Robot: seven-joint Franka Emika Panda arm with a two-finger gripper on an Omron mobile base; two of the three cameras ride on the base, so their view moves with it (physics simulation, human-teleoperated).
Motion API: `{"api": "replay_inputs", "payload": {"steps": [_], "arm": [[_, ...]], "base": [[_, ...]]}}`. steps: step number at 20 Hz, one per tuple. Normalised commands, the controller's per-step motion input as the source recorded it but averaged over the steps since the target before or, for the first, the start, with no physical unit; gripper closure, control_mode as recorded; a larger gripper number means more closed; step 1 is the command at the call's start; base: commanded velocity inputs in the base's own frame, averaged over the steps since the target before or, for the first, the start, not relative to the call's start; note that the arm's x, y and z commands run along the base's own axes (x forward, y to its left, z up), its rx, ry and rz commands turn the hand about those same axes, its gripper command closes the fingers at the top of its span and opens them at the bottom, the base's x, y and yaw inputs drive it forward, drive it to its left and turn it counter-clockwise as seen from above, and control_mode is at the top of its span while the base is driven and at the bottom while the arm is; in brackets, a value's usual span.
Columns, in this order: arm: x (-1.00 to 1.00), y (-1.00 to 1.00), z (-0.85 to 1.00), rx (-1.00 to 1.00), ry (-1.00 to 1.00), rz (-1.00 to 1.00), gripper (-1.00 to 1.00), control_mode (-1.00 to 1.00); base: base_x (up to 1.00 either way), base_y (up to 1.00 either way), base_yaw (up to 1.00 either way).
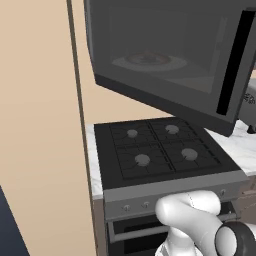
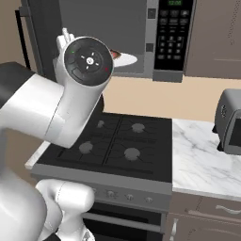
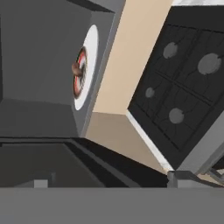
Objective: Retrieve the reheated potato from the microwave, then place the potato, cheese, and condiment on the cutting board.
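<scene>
My arm is raised before the large dark grey boxy microwave (image 2: 113, 37), its door swung open. The brown potato (image 3: 77, 68) sits inside on a white plate (image 3: 89, 52). Gripper spread wide, empty. Risk, I judge: clipping the door on entry.

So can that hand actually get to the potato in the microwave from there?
Probably yes. The microwave door is swung open, and the potato sits exposed on its white plate with nothing visibly in front of it.

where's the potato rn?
The potato sits on the white plate inside the open microwave, above the stove in the right base view.
</scene>
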Motion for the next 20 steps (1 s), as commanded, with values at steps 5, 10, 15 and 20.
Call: {"api": "replay_inputs", "payload": {"steps": [5,10,15,20], "arm": [[0.64,0.0,-0.22,0.12,0.13,0.0,-1.0,-1.0],[0.61,0.0,-0.11,0.09,0.05,0.07,-1.0,-1.0],[0.32,0.0,0.0,0.1,0.01,0.18,-1.0,-1.0],[0.15,0.27,0.0,0.05,0.0,0.2,-1.0,-1.0]], "base": [[0.0,0.0,0.0],[0.0,0.0,0.0],[0.0,0.0,0.0],[0.0,0.0,0.0]]}}
